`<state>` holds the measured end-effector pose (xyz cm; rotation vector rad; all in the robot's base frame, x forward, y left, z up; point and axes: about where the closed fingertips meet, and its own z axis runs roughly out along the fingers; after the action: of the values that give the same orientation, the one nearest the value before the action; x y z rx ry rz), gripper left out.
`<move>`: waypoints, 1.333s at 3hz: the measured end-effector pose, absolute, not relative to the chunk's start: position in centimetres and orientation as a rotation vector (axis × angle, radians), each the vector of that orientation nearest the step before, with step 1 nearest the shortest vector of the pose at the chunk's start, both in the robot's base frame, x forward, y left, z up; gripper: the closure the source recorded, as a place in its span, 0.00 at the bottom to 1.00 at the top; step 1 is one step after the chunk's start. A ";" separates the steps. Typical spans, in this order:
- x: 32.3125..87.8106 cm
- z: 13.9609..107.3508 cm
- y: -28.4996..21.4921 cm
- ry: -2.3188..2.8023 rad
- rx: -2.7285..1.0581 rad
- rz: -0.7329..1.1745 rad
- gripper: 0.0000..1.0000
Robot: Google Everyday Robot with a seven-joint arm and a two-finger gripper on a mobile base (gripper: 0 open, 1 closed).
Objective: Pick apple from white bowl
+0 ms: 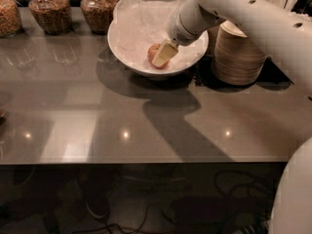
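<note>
White bowl point(127, 57) at the far middle of the grey table point(146, 126), with the apple point(153, 51) lying inside on the paper lining, a bit in front of centre. Gripper point(162, 57) down in the bowl, right up against the apple and partly covering it. Can't tell whether open or clamped on it, honestly. Reach pretty much done by the look of it, lift not yet. Probably left: securing the grab, raising it clear of the rim, avoiding the tan bowl stack point(239, 57) just right.
</note>
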<state>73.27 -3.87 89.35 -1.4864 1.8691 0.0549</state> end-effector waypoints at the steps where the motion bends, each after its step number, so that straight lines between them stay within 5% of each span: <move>1: 73.7 88.5 -3.5 1.882 -1.481 0.077 0.29; 3: 75.1 86.9 -3.2 1.928 -1.432 0.112 0.30; 4: 75.4 85.9 -3.6 1.977 -1.384 0.146 0.44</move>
<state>75.40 -3.55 85.93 -1.3839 1.9769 0.1463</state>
